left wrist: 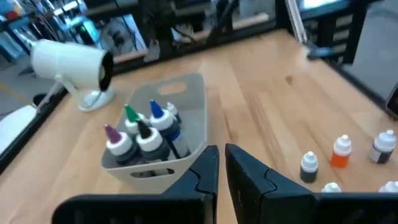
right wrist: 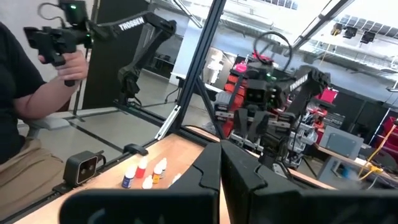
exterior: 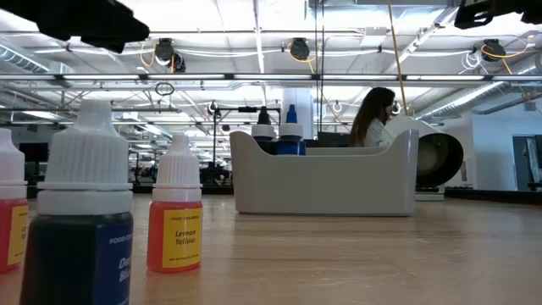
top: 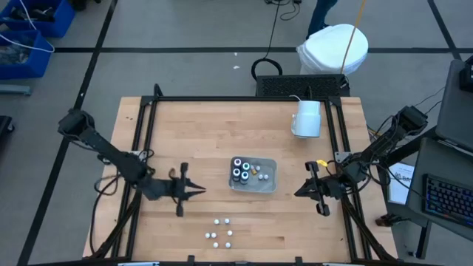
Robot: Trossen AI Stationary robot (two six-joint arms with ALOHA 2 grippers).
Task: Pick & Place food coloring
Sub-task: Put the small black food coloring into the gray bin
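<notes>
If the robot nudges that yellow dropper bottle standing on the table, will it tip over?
Probably. The yellow dropper bottle stands tall on a narrow base, so a high push likely topples it. Its round body would then probably roll across the table. It looks small, likely light.

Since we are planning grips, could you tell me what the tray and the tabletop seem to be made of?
The tray looks like pale, slightly translucent plastic: thin, smooth walls with rounded corners. The tabletop appears to be light wood, matte, with visible grain and plank seams.
</notes>
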